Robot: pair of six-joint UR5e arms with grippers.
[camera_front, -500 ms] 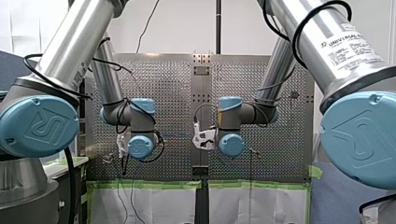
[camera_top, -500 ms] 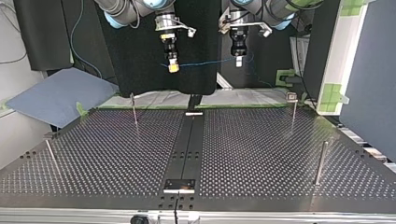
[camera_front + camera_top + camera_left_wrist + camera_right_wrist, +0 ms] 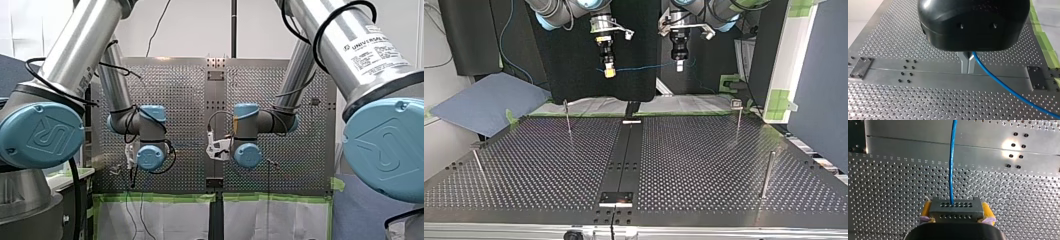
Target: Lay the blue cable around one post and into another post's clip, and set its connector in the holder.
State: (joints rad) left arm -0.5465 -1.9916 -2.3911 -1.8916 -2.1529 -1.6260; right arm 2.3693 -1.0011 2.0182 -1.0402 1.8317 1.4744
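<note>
One span of blue cable runs level above the counter, between my left end effector, pinched on it, and my right end effector, clamping its connector.

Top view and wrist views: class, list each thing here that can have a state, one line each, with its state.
left hand, shut on the blue cable, raised in the air
right hand, shut on the connector, raised in the air
blue cable, strung in the air between the two hands, around no post
connector, clamped in the right hand, not yet set down
posts, upright, bare of cable
</note>
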